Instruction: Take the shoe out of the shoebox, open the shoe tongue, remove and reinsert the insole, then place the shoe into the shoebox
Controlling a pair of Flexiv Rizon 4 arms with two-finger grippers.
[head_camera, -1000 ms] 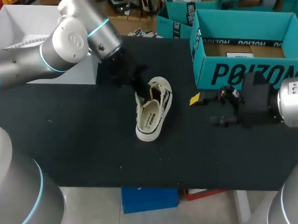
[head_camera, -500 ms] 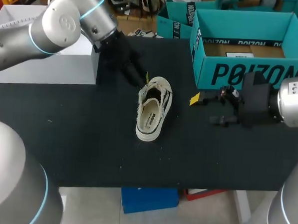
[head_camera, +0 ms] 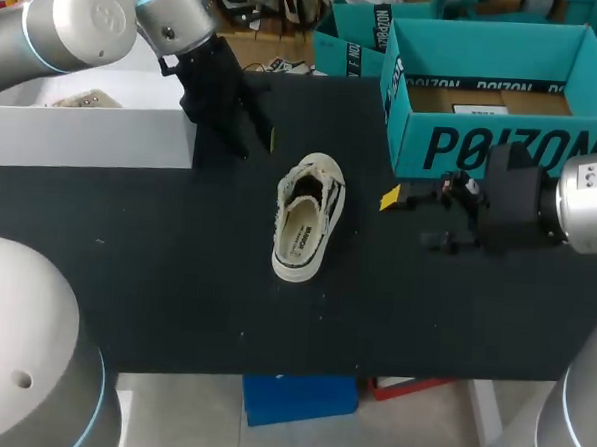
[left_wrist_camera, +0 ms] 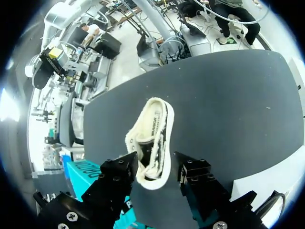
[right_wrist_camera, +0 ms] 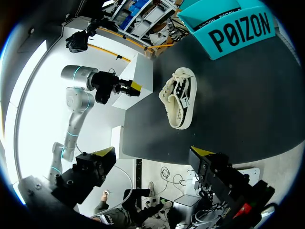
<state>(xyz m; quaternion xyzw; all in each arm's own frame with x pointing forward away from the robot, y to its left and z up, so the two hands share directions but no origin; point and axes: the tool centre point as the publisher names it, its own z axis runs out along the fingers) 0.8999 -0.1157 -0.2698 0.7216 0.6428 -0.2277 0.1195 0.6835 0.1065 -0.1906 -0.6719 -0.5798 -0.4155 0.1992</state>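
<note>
head view: the shoe [head_camera: 307, 219] lies on its sole in the middle of the dark desk [head_camera: 175, 277], laced end toward the upper frame, open heel end toward the lower edge; it is out of the teal shoebox [head_camera: 483, 143], which stands open at the upper right, well apart from it; a printed insole shows inside the shoe, so by my reading the insole work looks finished and the return to the box is what remains; the left tool [head_camera: 261, 141] hangs in the upper left, above and clear of the shoe, beside a white box [head_camera: 83, 137], holding nothing; the right tool [head_camera: 411, 219] rests at the right, between shoe and shoebox, fingers pointing toward the shoe, probably placed to take it from that side.

left wrist view: the left tool [left_wrist_camera: 155, 167] has its two fingers part open; the shoe shows ahead of it in the gap between them, but lower down on the desk, touching neither finger; the yellow tips are not visible here.

right wrist view: the right tool [right_wrist_camera: 152, 153] is spread wide and empty; the shoe lies well ahead of it, upright on the desk, with the shoebox beyond the shoe and the left arm off to one side by the white box; a lift into the box would need a grip on the shoe's side wall, which looks soft and may fold.
</note>
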